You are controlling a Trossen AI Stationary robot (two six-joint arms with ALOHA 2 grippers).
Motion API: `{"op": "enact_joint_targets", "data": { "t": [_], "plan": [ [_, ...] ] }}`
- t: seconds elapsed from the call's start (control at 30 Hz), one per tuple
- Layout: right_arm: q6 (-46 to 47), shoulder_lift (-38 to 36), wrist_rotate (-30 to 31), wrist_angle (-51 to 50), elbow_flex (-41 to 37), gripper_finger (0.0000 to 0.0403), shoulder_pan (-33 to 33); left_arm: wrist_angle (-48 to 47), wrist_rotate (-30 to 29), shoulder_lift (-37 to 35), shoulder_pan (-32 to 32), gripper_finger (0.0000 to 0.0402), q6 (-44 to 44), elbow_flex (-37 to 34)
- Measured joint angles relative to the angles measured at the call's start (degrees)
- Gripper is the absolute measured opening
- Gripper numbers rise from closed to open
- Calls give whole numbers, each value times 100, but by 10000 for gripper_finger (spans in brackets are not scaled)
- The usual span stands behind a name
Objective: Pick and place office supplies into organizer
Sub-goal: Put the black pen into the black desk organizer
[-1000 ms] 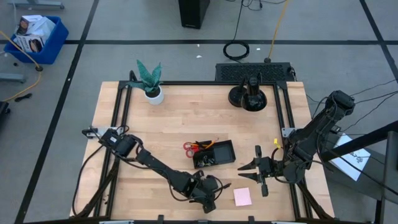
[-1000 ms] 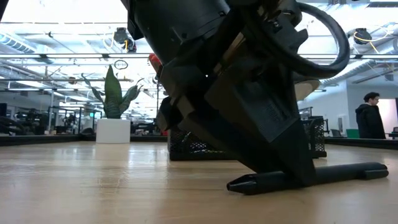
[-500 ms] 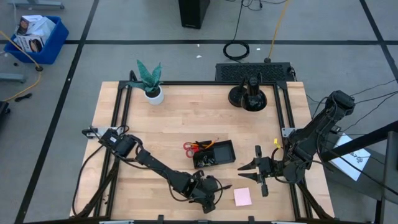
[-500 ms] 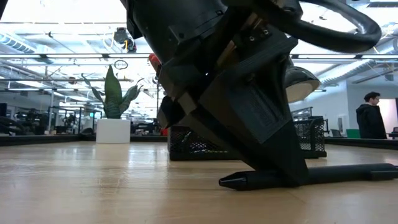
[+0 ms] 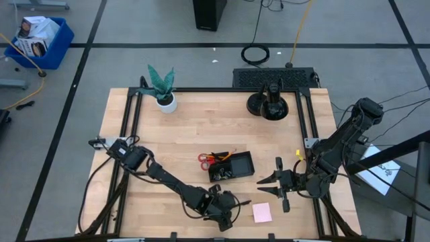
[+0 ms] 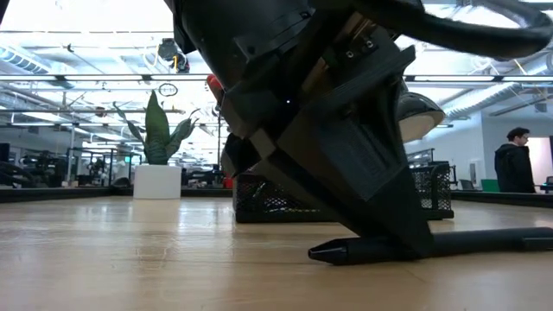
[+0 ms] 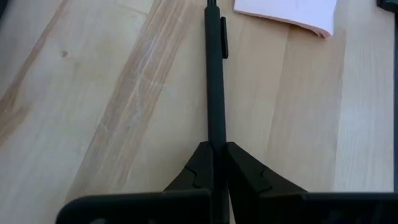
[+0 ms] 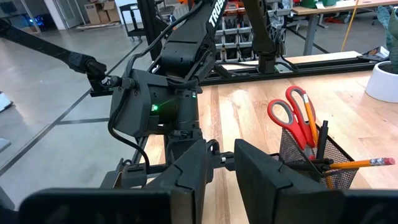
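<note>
A slim black pen (image 7: 214, 74) lies on the wooden table near its front edge, and my left gripper (image 7: 216, 149) is shut on it. In the high view that gripper (image 5: 230, 205) sits just left of the pale pink sticky-note pad (image 5: 262, 212). The black mesh organizer (image 5: 243, 163) stands behind them; red-handled scissors (image 8: 292, 115), an orange pencil (image 8: 357, 163) and dark pens stick up out of it. My right gripper (image 5: 269, 188) hovers to the organizer's right, open, with nothing between its fingers. My left gripper pinches the pen's barrel (image 7: 216, 134) between its two fingers, close to the pointed end (image 6: 321, 253), which sticks out behind them. The fingers slant down from the table's left, in line with the pen. The pen's long clip end (image 6: 492, 240) lies along the table.
A green plant in a white pot (image 5: 161, 89) stands at the table's far left and a round black stand (image 5: 269, 104) at its far right. A person (image 6: 516, 160) stands in the room beyond the table.
In the low view the pen under my left gripper has shifted a little on the table: its far end has swung out toward the picture's right and it now lies flatter. My right arm has kept still.
</note>
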Motion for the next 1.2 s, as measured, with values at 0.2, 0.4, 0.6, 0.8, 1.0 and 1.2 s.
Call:
{"op": "enact_joint_targets", "data": {
  "t": [0.2, 0.4, 0.6, 0.8, 1.0, 1.2],
  "plan": [
    [-1, 0, 0, 2, 0, 73, 0, 125, -110, 9, -36, 15, 140, 8],
    [-1, 0, 0, 2, 0, 73, 0, 130, -131, 9, -36, 15, 179, 9],
    [-1, 0, 0, 2, 0, 73, 1, 133, -198, 7, -40, 13, 236, 12],
    [-1, 0, 0, 2, 0, 73, 0, -1, -218, 4, -40, 20, 336, 130],
    [1, 0, 0, 2, 0, 73, 0, -679, -480, 0, -80, 16, 577, 672],
    [0, 0, 0, 2, 0, 73, 1, -990, -716, -11, -132, 27, 618, 860]
  ]
}}
